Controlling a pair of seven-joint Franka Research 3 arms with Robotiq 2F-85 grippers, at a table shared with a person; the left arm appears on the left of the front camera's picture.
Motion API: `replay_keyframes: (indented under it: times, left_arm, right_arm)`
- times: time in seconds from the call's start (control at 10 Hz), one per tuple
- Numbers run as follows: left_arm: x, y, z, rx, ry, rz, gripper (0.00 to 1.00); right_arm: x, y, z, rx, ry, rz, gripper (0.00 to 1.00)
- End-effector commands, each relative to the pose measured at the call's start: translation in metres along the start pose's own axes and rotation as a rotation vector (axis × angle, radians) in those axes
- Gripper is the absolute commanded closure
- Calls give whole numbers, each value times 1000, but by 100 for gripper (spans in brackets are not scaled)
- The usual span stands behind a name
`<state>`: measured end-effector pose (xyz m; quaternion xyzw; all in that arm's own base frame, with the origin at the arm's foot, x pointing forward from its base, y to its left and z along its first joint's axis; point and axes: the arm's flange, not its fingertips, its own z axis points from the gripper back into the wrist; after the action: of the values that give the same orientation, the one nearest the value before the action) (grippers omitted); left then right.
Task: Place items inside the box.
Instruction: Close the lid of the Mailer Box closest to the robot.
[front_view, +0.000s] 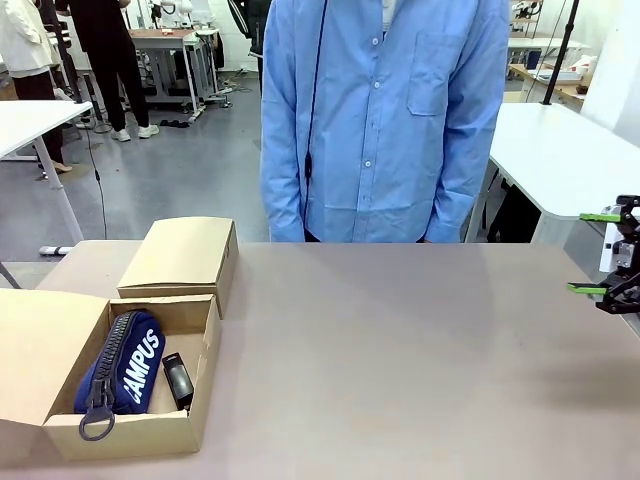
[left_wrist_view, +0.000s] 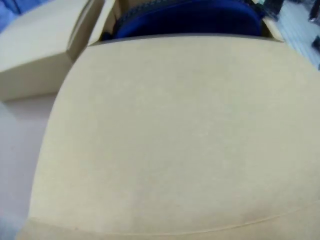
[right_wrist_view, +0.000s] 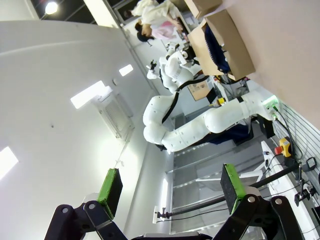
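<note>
Already the soft, light navy pouch (front_view: 122, 372) lies in the open box (front_view: 195, 425) at near left, best pinched mid-body, a small black tool (front_view: 178, 380) just right; my right gripper (front_view: 602, 252) stands wide, empty, farther right.

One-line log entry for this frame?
right gripper: open, empty, table's right edge | open box: navy CAMPUS pouch, black stapler inside

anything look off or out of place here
Nothing stands out. The navy pouch and a small black item lie inside the open box; a closed box sits just behind it. The right gripper hangs open and empty.
</note>
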<state>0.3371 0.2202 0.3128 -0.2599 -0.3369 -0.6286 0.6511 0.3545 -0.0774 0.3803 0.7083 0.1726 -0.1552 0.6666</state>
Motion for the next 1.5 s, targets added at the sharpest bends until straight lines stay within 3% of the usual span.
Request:
replay_keyframes:
  times: [0.0,0.3,0.8,1.1,1.4]
  left_arm:
    - [9,-3,15,-15,-119,7,0]
    - [31,-14,10,11,-235,-24,0]
    - [97,-29,-13,186,-418,12,0]
    - [147,-37,-42,125,-576,55,0]
    - [169,-31,-100,80,-578,49,0]
  right_arm:
    - [-2,6,0,-5,12,-19,0]
    - [-2,6,0,-5,12,-19,0]
    - [-2,6,0,-5,12,-19,0]
    - [-2,6,0,-5,12,-19,0]
    - [-2,6,0,-5,12,-19,0]
